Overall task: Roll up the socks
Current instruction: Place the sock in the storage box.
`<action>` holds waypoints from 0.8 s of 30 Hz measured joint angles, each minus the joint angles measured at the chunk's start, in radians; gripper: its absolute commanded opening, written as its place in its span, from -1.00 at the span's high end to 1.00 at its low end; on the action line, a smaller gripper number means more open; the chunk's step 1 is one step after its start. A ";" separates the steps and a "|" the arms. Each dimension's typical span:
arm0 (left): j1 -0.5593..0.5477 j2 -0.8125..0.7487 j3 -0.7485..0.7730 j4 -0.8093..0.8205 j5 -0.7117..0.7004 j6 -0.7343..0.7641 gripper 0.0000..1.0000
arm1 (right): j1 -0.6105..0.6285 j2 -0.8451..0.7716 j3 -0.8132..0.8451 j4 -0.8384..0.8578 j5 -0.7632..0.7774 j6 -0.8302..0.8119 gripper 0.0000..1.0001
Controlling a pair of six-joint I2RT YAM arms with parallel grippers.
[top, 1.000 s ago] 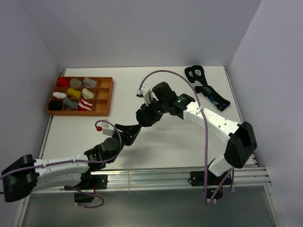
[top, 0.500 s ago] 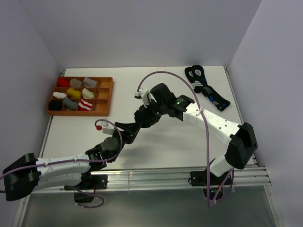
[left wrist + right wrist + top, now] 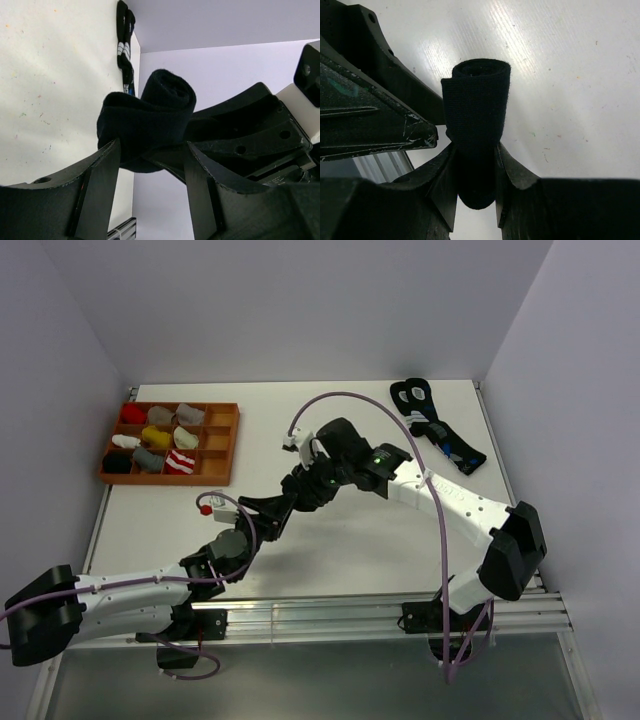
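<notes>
The left gripper (image 3: 274, 511) stands with jaws apart beside the rolled black sock (image 3: 477, 110), which the right gripper (image 3: 474, 150) pinches by its lower end above mid-table. I judge the roll will spring open unless its cuff is tucked before that pinch loosens. The wooden tray (image 3: 165, 479) of sock bundles far left and the ringed dark socks (image 3: 440, 430) far right obstruct nothing.

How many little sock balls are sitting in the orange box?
9, in the orange box. Far row: red, grey, light grey. Middle row: white, yellow, cream. Near row: black, another grey, red-striped. None looks hidden.
</notes>
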 measured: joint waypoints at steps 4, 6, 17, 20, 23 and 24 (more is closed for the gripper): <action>0.009 0.004 -0.002 0.021 0.000 0.000 -0.16 | 0.009 -0.006 0.000 0.000 0.000 0.000 0.79; 0.011 0.008 -0.004 0.036 0.000 0.002 -0.16 | 0.015 -0.009 -0.001 0.000 -0.004 0.000 0.79; 0.024 0.055 -0.008 0.107 0.013 0.018 -0.04 | 0.023 -0.013 -0.012 0.000 -0.027 0.000 0.78; 0.025 0.055 -0.016 0.124 0.016 0.019 0.03 | 0.023 -0.013 -0.012 -0.001 -0.040 0.000 0.78; 0.025 0.053 -0.018 0.129 0.017 0.023 0.04 | 0.023 -0.013 -0.012 -0.001 -0.053 0.000 0.78; 0.025 0.053 -0.019 0.130 0.017 0.025 0.04 | 0.022 -0.013 -0.012 -0.001 -0.058 0.000 0.78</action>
